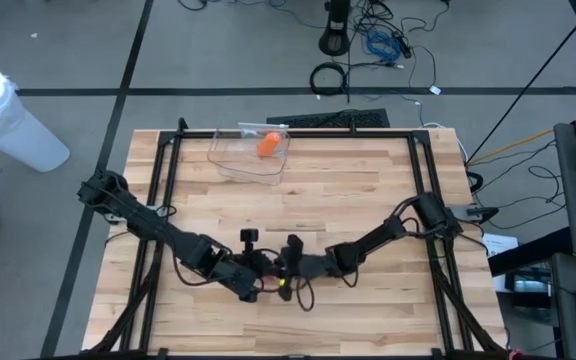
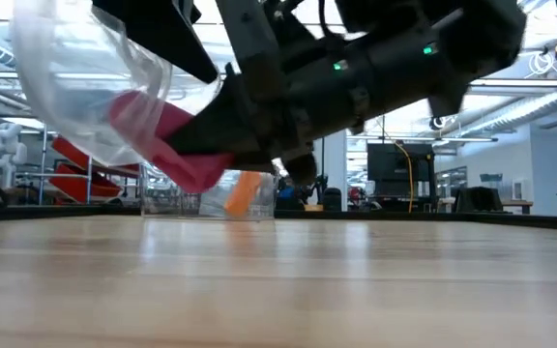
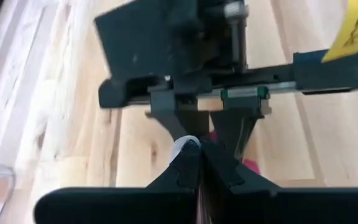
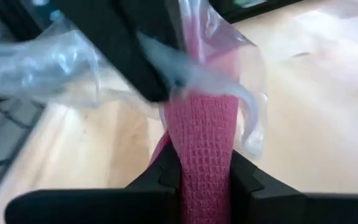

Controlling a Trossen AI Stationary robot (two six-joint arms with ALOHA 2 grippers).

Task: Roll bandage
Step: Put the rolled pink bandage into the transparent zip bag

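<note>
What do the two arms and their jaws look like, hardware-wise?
Both the left arm and right arm are dark, jointed links with black cables looping beside them. The left gripper and right gripper each end in matte black angular jaws with notched inner edges. In the left wrist view the right gripper's body shows a pale rail, green marks and a yellow tag.

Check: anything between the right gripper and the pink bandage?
Nothing visible. The right gripper is already clamped on the pink bandage. The clear plastic wrapper is around the bandage's far part, where the left gripper pinches it, past the right fingers.
</note>
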